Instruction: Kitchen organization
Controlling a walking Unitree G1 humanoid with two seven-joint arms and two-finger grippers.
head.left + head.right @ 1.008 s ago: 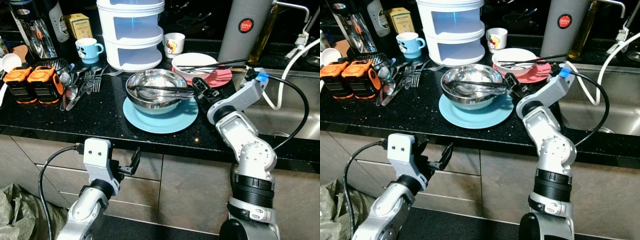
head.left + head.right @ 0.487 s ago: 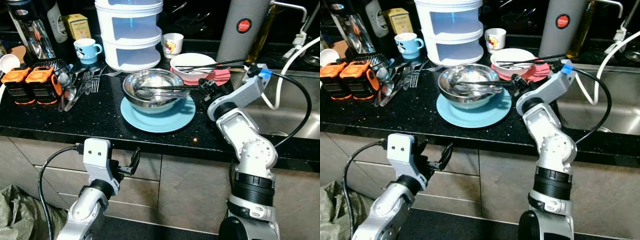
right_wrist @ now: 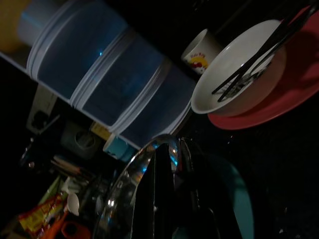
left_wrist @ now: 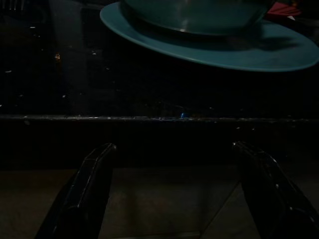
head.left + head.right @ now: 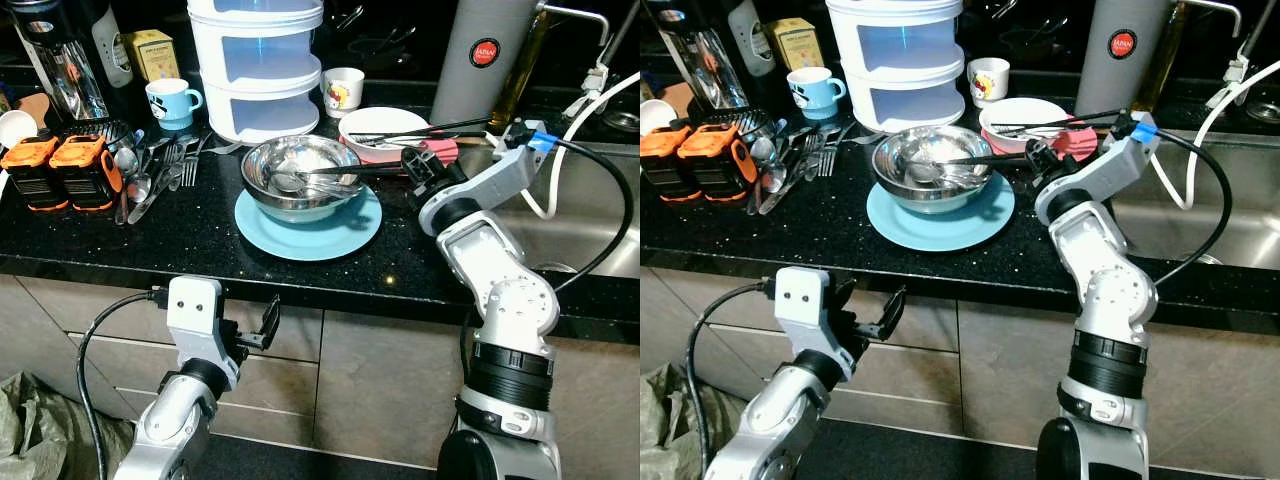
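Note:
A steel bowl [image 5: 300,178] sits on a light blue plate [image 5: 335,228] on the black counter [image 5: 200,235]. A pair of black chopsticks [image 5: 350,171] slants over the bowl's right rim, tips inside the bowl. My right gripper [image 5: 416,166] is just right of the bowl, shut on the chopsticks' outer end; in the right wrist view its fingers [image 3: 158,199] are pressed together before the bowl's rim [image 3: 142,159]. A spoon [image 5: 290,184] lies in the bowl. My left gripper [image 4: 174,189] hangs open below the counter's front edge, facing the plate [image 4: 239,50].
A white bowl [image 5: 385,122] with more chopsticks rests on a pink plate [image 5: 440,150] behind the right gripper. A white stacked container [image 5: 262,65], two cups, loose cutlery [image 5: 160,165] and orange battery packs [image 5: 60,170] fill the left. The sink [image 5: 590,225] lies at the right.
My right gripper has drawn back to the right and a little up, away from the bowl, pulling the chopsticks with it. The camera has shifted slightly. The left arm is unmoved.

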